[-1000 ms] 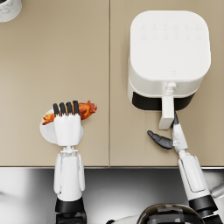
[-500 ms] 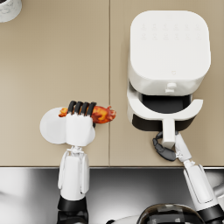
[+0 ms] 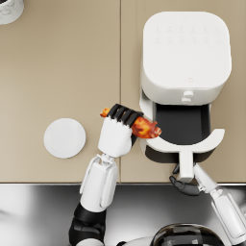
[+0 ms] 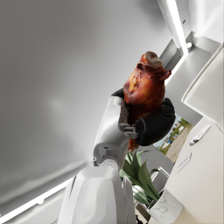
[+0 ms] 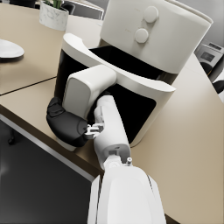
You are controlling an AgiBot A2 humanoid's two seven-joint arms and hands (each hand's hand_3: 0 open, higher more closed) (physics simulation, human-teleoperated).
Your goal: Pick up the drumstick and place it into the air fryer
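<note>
A roasted brown drumstick (image 3: 142, 127) is held in my left hand (image 3: 119, 130), lifted above the table just left of the air fryer's pulled-out drawer (image 3: 183, 126). Its thick end reaches the drawer's left rim. In the left wrist view the drumstick (image 4: 144, 89) stands up out of the dark fingers (image 4: 154, 124). The white air fryer (image 3: 185, 55) sits at the back right with its black basket open toward me. My right hand (image 3: 184, 185) grips the drawer handle (image 3: 186, 165) at the table's front edge; the right wrist view shows the hand (image 5: 68, 124) wrapped around the handle (image 5: 87, 89).
An empty white plate (image 3: 64, 138) lies on the beige table, left of my left hand. A marbled white pot (image 3: 9, 8) stands at the far left corner. The table's front edge (image 3: 57, 182) runs just below the plate.
My left hand has carried the drumstick rightward from beside the plate to the drawer's left rim. My right hand has pulled the drawer open by its handle.
</note>
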